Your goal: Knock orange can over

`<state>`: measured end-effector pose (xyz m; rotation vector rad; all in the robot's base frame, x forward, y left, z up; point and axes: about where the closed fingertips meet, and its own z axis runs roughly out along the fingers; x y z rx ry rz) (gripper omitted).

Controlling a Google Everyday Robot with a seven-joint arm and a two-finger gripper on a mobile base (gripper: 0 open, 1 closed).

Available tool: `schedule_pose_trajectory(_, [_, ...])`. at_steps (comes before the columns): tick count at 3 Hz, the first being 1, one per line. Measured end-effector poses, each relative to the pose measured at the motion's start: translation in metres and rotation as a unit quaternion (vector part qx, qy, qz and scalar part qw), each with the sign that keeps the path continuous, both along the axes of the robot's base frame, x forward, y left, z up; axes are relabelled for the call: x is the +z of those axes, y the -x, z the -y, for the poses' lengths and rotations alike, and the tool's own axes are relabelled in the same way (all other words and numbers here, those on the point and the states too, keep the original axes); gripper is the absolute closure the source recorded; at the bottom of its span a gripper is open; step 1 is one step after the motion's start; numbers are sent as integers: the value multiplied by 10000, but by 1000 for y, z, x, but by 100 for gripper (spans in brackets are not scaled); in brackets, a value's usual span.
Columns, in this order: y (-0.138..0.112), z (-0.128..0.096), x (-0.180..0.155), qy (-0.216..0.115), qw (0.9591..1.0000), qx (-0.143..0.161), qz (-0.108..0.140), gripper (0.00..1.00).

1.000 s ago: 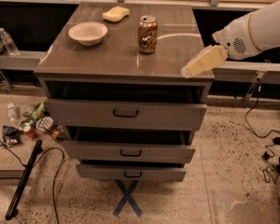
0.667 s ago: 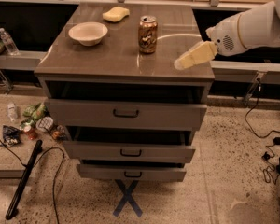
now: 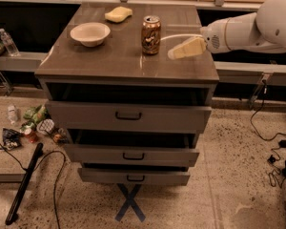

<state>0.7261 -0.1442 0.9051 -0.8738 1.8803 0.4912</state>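
The orange can (image 3: 151, 35) stands upright near the back middle of the drawer cabinet's top (image 3: 109, 61). It is orange-brown with a silver rim. My gripper (image 3: 185, 48) reaches in from the right on a white arm (image 3: 248, 30), with its pale fingertips just right of the can and a small gap between them. It hovers low over the top at about the can's upper half. It holds nothing.
A white bowl (image 3: 90, 33) sits left of the can and a yellow sponge (image 3: 118, 14) lies behind it. The cabinet's three drawers (image 3: 128, 116) stand partly open. Litter and a bottle (image 3: 8, 42) lie on the floor at left, with cables at both sides.
My gripper has moved left and farther in over the cabinet top, from its right front edge to just beside the can. The can has not moved.
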Motion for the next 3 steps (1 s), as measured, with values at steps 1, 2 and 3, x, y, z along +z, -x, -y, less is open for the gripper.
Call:
schedule_pose_trajectory(1, [-35,-22,-5,-316,9992,139,222,0])
schedule_pose_trajectory(2, [-62,-54,-5,-505,9973,309,432,0])
schedule_pose_trajectory(3, [-78,-101,-9,-684,9948,533,537,4])
